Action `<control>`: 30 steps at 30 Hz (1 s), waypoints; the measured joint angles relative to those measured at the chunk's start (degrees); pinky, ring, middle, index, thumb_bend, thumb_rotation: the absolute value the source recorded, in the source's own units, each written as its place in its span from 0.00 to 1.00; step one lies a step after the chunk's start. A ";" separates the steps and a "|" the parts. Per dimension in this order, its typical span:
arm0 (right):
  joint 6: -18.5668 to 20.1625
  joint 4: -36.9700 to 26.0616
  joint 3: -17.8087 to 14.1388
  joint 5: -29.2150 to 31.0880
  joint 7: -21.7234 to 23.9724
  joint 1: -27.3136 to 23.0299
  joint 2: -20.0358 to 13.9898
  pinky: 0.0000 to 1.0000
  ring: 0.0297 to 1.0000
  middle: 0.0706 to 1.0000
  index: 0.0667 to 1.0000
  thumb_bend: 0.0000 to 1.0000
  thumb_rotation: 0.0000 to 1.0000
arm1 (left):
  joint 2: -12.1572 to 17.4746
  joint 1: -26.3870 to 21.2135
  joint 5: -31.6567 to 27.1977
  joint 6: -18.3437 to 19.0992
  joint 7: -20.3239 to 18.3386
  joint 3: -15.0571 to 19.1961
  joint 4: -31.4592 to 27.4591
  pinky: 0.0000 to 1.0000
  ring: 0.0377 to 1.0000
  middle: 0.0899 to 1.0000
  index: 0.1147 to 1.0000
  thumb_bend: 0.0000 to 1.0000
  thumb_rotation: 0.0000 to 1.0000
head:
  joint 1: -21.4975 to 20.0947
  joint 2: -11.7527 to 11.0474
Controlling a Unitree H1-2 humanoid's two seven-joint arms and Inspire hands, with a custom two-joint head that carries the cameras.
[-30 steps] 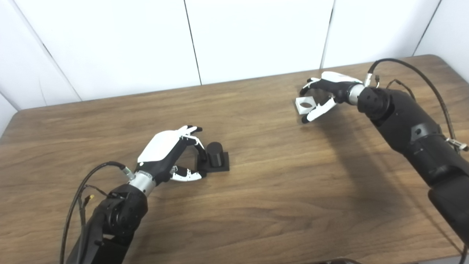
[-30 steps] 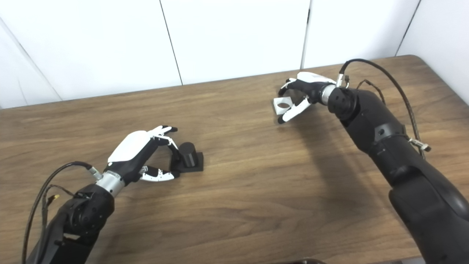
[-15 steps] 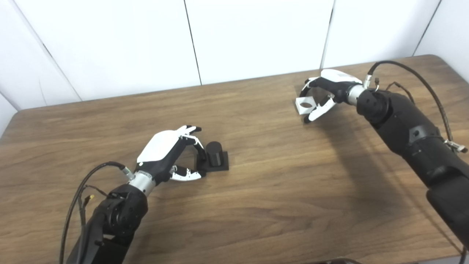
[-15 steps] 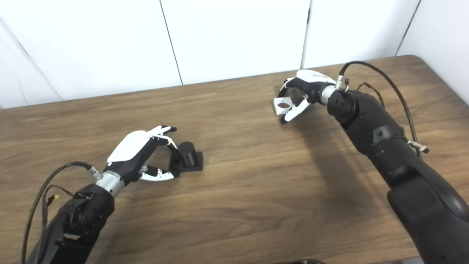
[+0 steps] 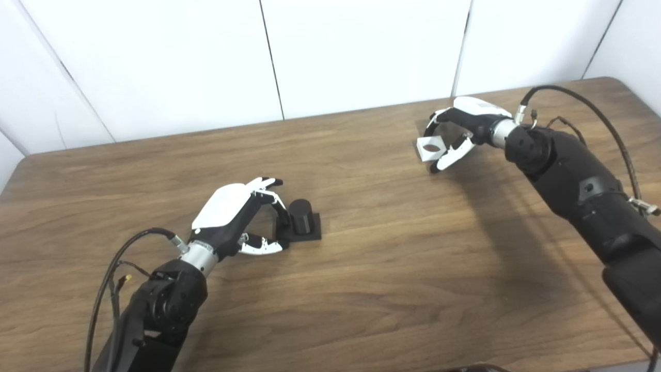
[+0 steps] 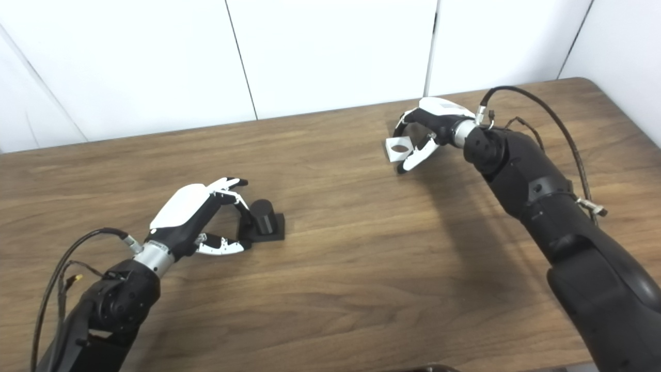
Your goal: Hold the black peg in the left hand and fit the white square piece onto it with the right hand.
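The black peg (image 5: 300, 214) is a short cylinder standing upright on a square black base that rests on the wooden table (image 5: 361, 268). My left hand (image 5: 232, 214) lies just left of it, fingers curled onto the base's left edge and thumb at its near-left corner. The white square piece (image 5: 430, 148), with a round hole in it, lies far off at the back right. My right hand (image 5: 459, 132) is cupped over the piece, with fingers on its far edge and the thumb along its near edge. Both things rest on the table.
White wall panels (image 5: 361, 51) rise right behind the table's far edge. The table's right corner (image 5: 614, 82) lies just beyond my right arm, and cables loop off both wrists. Bare wood stretches between the two hands.
The right hand has drawn its fingers and thumb closer around the white piece. The left hand and the black peg have crept slightly left together.
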 measured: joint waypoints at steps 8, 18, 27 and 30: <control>-1.42 0.76 -0.60 0.15 -3.21 0.21 0.01 0.97 0.91 0.85 0.46 0.52 0.14 | 0.04 0.31 -0.06 -0.01 0.07 0.26 -0.16 0.92 0.96 0.92 0.43 0.52 0.08 | 0.18 0.26; -3.55 1.95 -0.71 0.14 -6.77 0.68 0.07 0.95 0.89 0.81 0.45 0.52 0.13 | 0.06 0.48 -0.06 -0.01 0.09 0.35 -0.30 0.92 0.96 0.92 0.43 0.52 0.08 | 0.53 0.53; -4.66 2.11 -0.72 0.13 -8.65 1.18 0.10 0.95 0.88 0.80 0.45 0.52 0.13 | 0.07 0.62 -0.06 0.00 0.09 0.45 -0.40 0.93 0.96 0.92 0.43 0.52 0.08 | 0.35 0.70; -4.92 1.94 -0.73 0.05 -9.18 1.38 0.10 0.95 0.88 0.80 0.45 0.52 0.13 | 0.07 0.61 -0.06 -0.01 0.09 0.44 -0.39 0.93 0.96 0.92 0.43 0.52 0.08 | 0.26 0.70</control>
